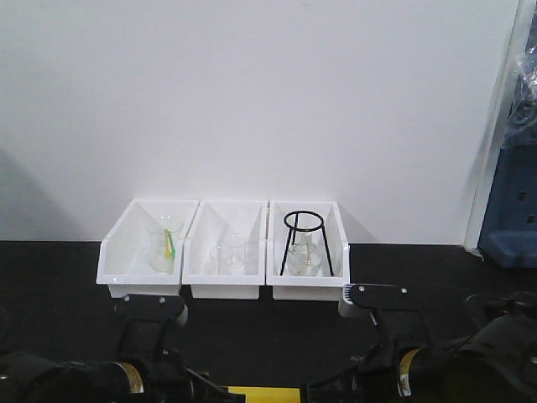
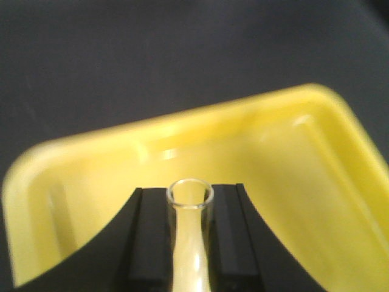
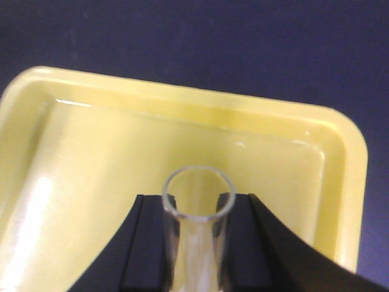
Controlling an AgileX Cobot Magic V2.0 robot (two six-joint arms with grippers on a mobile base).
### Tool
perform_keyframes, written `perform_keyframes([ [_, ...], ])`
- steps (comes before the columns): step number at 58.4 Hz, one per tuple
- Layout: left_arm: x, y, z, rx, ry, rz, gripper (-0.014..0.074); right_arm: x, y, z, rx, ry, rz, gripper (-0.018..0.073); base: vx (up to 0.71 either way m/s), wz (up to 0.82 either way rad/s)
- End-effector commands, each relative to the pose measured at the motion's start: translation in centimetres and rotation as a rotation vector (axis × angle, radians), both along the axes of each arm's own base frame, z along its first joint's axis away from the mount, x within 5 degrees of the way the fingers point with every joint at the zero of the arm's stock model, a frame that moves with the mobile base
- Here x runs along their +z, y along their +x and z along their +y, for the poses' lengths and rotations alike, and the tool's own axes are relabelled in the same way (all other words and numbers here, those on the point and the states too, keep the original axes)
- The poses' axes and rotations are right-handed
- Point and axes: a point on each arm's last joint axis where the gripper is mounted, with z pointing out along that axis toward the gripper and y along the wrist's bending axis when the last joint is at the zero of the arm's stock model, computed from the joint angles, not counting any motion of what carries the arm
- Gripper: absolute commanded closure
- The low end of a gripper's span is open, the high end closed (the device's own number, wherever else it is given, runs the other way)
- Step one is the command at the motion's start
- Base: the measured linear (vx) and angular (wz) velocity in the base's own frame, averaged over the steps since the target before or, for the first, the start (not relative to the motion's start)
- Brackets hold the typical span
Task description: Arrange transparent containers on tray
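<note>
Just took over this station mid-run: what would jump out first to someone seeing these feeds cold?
Each wrist feed is filled by a clear test tube clamped in its tool, open rim toward the camera: the left tube in the left tool, the right tube in the right tool, both hanging over the bright yellow tray. In the front view, three white bins line the wall, the rightmost holding a black ring stand.
</note>
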Motion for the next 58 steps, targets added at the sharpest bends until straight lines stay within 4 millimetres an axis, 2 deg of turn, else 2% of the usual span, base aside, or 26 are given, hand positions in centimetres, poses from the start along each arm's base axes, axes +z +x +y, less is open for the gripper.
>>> perform_keyframes([
  [1,0.6,0.8,-0.8,0.04,-0.073,-0.02,0.0432,1.1,1.0,0.5,0.005,0.048,-0.08,0.0413,0.0,0.0],
  [7,-0.9,1.2,-1.1,0.042,-0.048,0.023,0.0429,-0.4,1.7,1.0,0.008,0.029,-0.052,0.041,0.0,0.0],
  [17,-2.2,1.6,-1.3,0.045,-0.029,0.046,0.0418,-2.5,2.5,1.5,0.012,0.009,-0.018,0.04,0.0,0.0],
  [31,-4.0,2.0,-1.5,0.048,-0.001,0.079,0.0333,-4.7,3.1,1.9,0.014,-0.024,0.032,0.0336,0.0,0.0],
  [46,-4.6,2.3,-1.5,0.056,0.002,0.074,0.0211,-5.1,3.1,1.9,0.015,-0.037,0.045,0.0234,0.0,0.0],
  [58,-4.5,2.4,-1.5,0.057,-0.001,0.066,0.0118,-5.0,3.1,1.9,0.016,-0.032,0.039,0.0115,0.0,0.0],
])
